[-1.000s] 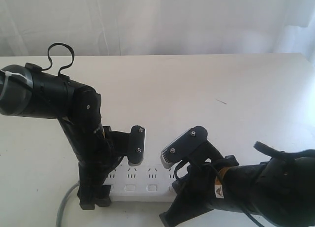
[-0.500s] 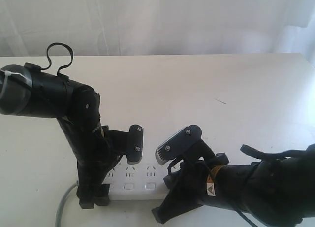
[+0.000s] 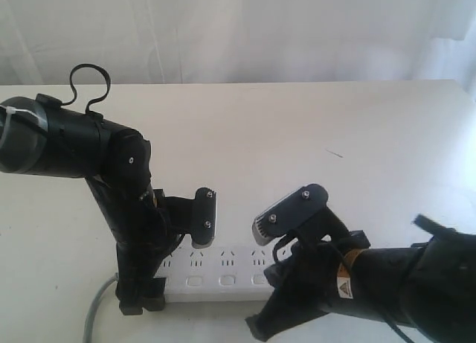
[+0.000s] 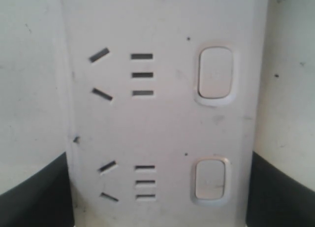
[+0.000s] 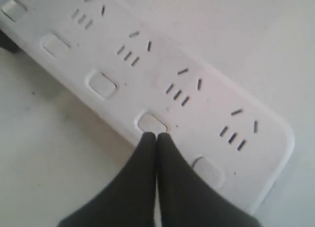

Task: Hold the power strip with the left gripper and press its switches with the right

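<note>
The white power strip (image 3: 223, 272) lies along the table's near edge, its left end under my left arm (image 3: 126, 209). In the left wrist view the strip (image 4: 162, 123) fills the frame, with two switches (image 4: 215, 73) in sight. My left gripper (image 4: 157, 202) is shut on it, a black finger (image 4: 34, 197) against each long side. My right gripper (image 5: 156, 137) is shut and holds nothing. Its joined tips sit at the near rim of the fourth switch (image 5: 151, 122) in the row. Whether they are pushing it down I cannot tell. The right arm (image 3: 357, 291) covers the strip's right end.
A grey cord (image 3: 97, 309) leaves the strip's left end and runs off the near edge. The white table (image 3: 297, 135) stretches behind both arms to a pale curtain (image 3: 238, 30). A small dark mark (image 3: 335, 153) lies at the right.
The right arm swung left along the strip, then back right and a little higher. The left arm and the strip have stayed where they were.
</note>
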